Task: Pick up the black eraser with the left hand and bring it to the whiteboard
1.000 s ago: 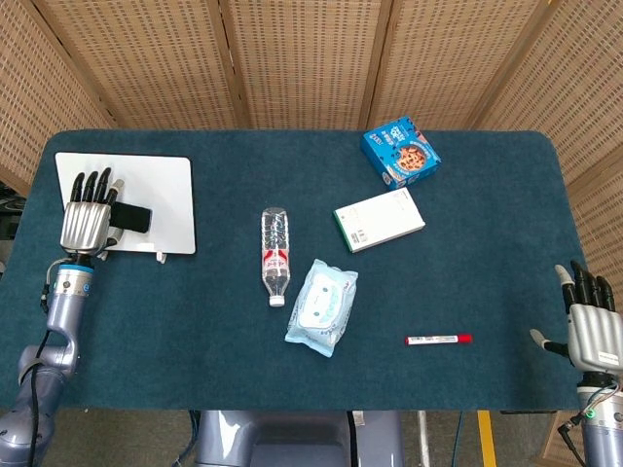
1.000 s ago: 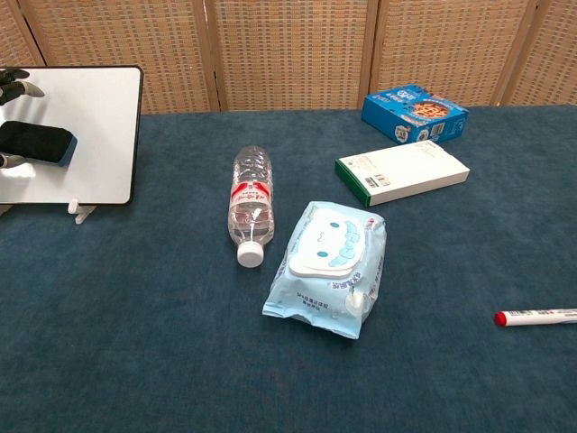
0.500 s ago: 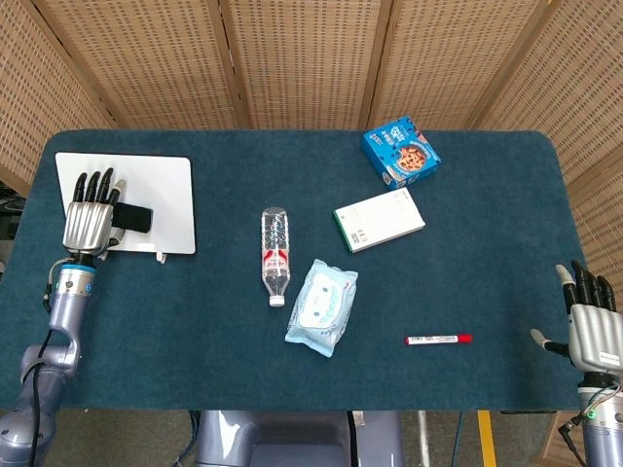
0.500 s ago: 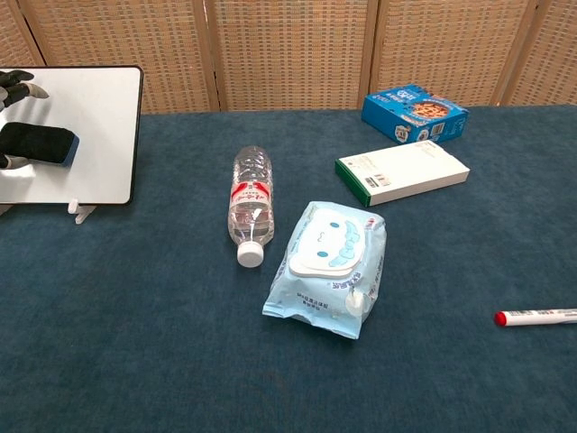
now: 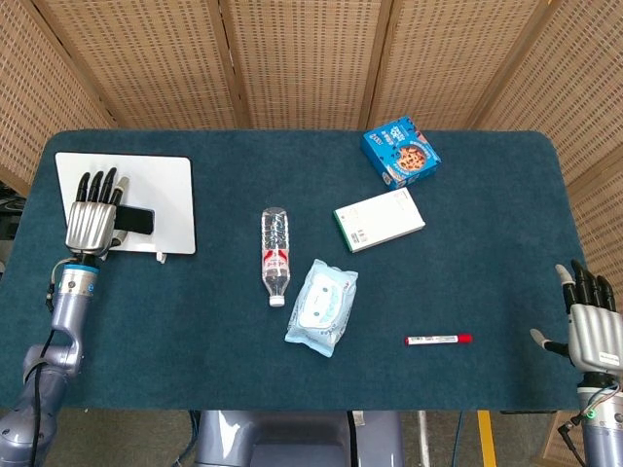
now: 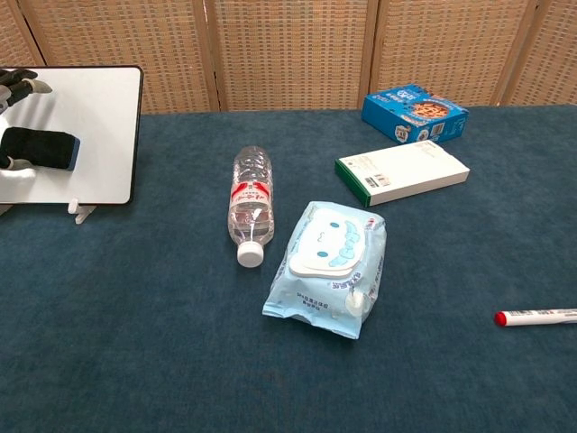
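At the far left we see our left hand (image 5: 88, 216) raised over the whiteboard (image 5: 161, 185), its dark fingers pointing toward the far edge of the table and its silver back turned up to the head camera. The black eraser (image 5: 134, 221) sticks out from under the hand on the side toward the middle of the table, lying against the white surface; in the chest view the eraser (image 6: 39, 149) sits between the thumb below and the fingertips (image 6: 16, 78) above, so we take it that the hand grips the eraser, though the hand is cut off by the frame edge there and we cannot see every contact. The whiteboard rests on the dark blue table (image 5: 467, 282) near its left edge, with a small white clip at its near rim. Moving toward the centre, a clear water bottle (image 5: 275, 255) with a red label lies on its side, cap pointing at us. Just beside it on the right lies a pale blue pack of wet wipes (image 5: 322, 305). Further back and to the right lies a white box with a green edge (image 5: 379, 220), and beyond it a blue cookie box (image 5: 401, 152), apart from it. Nearer us lies a red-capped marker (image 5: 437, 339). At the far right, our right hand (image 5: 592, 326) hangs past the table edge, fingers spread and holding nothing.
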Controlling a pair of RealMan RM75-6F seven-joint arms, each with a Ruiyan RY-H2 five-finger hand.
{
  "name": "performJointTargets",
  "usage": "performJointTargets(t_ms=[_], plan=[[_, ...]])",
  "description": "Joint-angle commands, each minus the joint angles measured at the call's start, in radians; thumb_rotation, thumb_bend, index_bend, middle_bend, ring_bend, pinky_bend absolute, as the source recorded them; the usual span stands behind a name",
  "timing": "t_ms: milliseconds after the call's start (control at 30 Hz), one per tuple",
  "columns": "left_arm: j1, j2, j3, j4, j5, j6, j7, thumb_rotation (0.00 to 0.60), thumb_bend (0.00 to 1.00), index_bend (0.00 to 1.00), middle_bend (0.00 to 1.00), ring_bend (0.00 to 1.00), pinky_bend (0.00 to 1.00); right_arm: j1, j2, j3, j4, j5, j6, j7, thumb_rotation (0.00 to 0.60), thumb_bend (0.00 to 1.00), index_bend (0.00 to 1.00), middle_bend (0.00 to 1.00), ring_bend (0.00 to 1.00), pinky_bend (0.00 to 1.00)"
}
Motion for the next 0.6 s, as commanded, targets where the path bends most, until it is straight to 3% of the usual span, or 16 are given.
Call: performJointTargets(t_ms=[33,333,600], plan=[[0.001,-0.001,0.0,-0.001,0.0,0.004,-0.003,0.6,0.2,0.0,0.0,0.0,0.0,-0.001,0.0,0.001,0.0,-0.001,0.002,0.001,0.6,0.16,0.03,0.0,0.0,0.0],[0.007,0.005,0.006,-0.023,0.01,0.059,-0.054,0.6,0.2,0.0,0.0,0.0,0.0,-0.002,0.002,0.002,0.0,-0.001,0.003,0.005,0.6,0.16,0.03,0.0,0.0,0.0],[0.079,0.059,0.019,-0.133,0.037,0.278,-0.094,0.6,0.2,0.0,0.0,0.0,0.0,-0.006,0.011,0.005,-0.009,-0.004,0.011,0.017,0.6,0.16,0.03,0.0,0.0,0.0]])
